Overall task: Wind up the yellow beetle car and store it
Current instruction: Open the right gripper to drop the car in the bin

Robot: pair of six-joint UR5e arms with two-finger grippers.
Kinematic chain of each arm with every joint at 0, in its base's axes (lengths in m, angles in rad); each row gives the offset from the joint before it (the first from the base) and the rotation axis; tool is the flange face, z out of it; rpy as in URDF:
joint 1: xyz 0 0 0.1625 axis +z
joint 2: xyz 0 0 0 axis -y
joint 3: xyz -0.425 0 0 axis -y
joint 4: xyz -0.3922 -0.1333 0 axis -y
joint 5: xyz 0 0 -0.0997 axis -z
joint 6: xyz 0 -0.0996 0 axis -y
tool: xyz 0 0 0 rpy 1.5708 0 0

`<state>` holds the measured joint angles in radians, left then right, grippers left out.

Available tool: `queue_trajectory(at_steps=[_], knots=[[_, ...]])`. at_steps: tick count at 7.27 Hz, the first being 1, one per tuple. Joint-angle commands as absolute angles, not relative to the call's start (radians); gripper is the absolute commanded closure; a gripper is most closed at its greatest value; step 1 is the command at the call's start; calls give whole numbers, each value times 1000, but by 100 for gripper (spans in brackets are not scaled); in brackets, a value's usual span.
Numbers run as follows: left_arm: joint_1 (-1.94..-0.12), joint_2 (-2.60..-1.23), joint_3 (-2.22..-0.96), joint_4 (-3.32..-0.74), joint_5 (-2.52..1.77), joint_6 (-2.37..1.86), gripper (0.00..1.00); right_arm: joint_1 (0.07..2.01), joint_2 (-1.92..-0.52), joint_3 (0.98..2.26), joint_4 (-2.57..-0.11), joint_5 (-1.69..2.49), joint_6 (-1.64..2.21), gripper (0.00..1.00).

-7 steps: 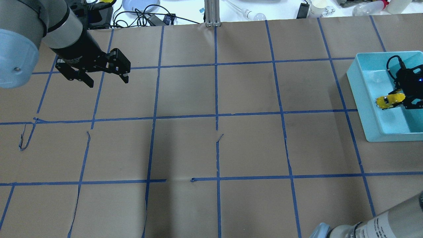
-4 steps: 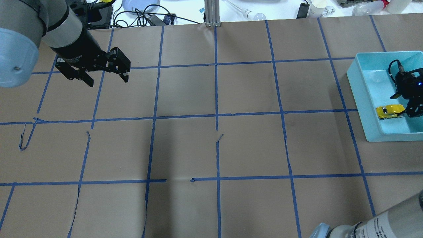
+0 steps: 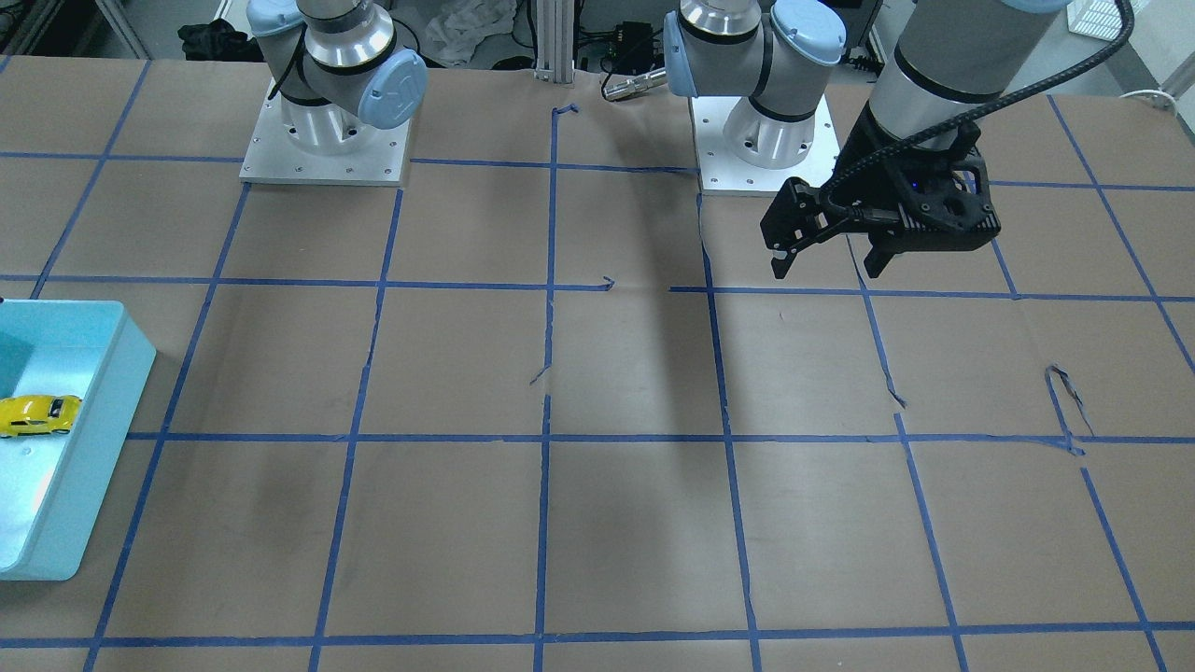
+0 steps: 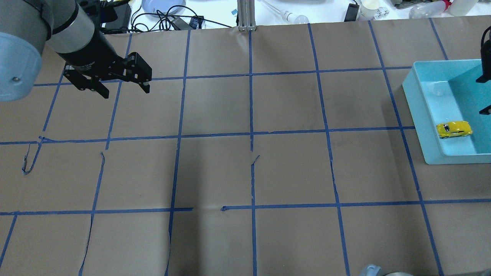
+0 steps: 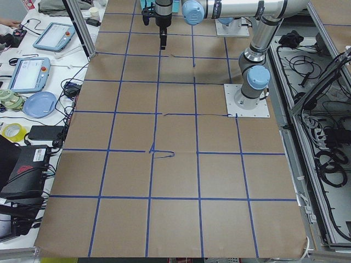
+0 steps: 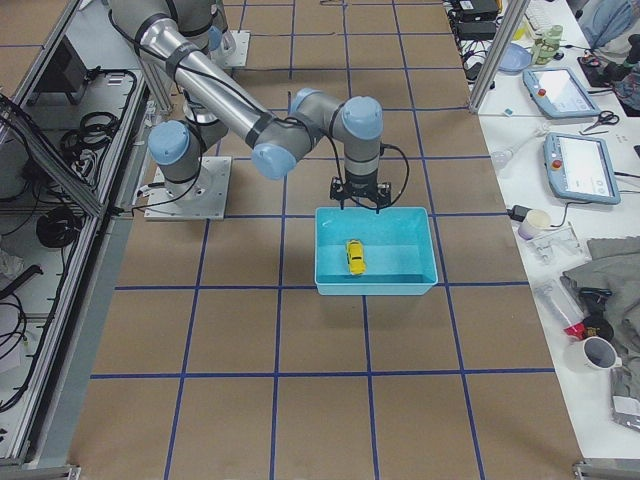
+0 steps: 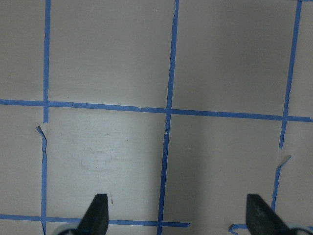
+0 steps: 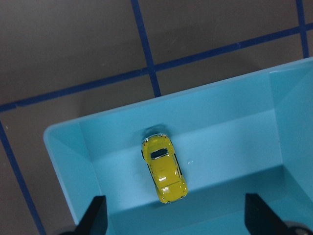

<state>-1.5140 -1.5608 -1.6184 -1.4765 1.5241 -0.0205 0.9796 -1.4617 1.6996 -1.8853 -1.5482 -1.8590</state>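
Observation:
The yellow beetle car lies on its wheels on the floor of the teal bin, near the bin's left wall, and nothing holds it. It also shows in the front view, the right side view and the right wrist view. My right gripper is open and empty, raised above the bin, with the car below and between its fingers. My left gripper is open and empty, hovering over the far left of the table.
The bin stands on the table's right side. The table is covered with brown paper with a blue tape grid, torn in places. Cables, a plate and bottles lie beyond the far edge.
My right gripper let go of the yellow car, which dropped to the bin floor, and then rose almost straight up. My left gripper has barely moved.

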Motion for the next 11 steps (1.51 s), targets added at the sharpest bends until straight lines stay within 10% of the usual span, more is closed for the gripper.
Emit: queue_trajectory(at_steps=[1, 11], knots=[[-1516, -1548, -1620, -1482, 1534, -17, 0, 1107, -1496, 1495, -1520, -1554, -1506, 0], [-1506, -1536, -1628, -1488, 1539, -6, 0, 1539, -1450, 1437, -1486, -1586, -194, 0]])
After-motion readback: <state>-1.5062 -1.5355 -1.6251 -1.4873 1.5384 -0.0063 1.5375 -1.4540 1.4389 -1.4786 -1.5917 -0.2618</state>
